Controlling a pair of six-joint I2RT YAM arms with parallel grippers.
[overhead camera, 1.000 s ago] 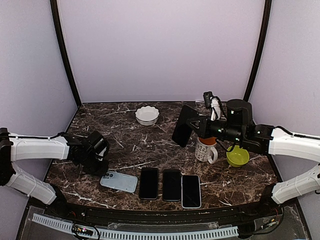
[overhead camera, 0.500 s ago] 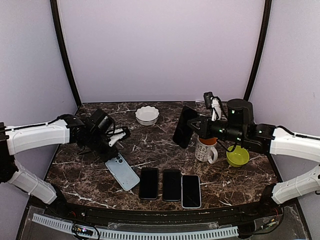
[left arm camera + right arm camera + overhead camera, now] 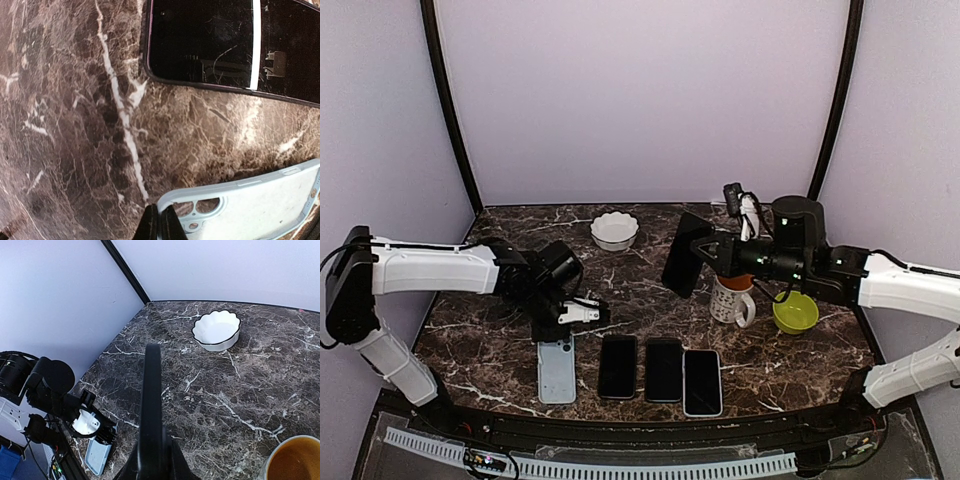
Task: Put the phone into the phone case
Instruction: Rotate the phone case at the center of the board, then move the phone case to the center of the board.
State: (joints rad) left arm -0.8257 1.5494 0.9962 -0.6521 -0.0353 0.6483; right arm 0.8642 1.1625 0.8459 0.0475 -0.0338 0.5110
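A light blue phone case (image 3: pixel 557 368) lies flat on the marble table, lengthwise, left of a row of phones. My left gripper (image 3: pixel 582 312) is shut on the rim at the case's far, camera-hole end; in the left wrist view the fingertips (image 3: pixel 160 225) pinch the corner of the case (image 3: pixel 250 205). My right gripper (image 3: pixel 720 252) is shut on a black phone (image 3: pixel 685 255) and holds it upright in the air above the table's middle right. The right wrist view shows this phone (image 3: pixel 151 400) edge-on, with the case (image 3: pixel 100 454) far below at the left.
Three dark phones (image 3: pixel 618 365) (image 3: pixel 663 369) (image 3: pixel 702 382) lie side by side near the front edge, right of the case. A white scalloped bowl (image 3: pixel 614 230) stands at the back. A white mug (image 3: pixel 732 298) and a green bowl (image 3: pixel 795 312) stand under my right arm.
My left gripper has swung right and dragged the case from lying crosswise at the left to lying lengthwise beside the phones. The right arm with the phone has barely moved.
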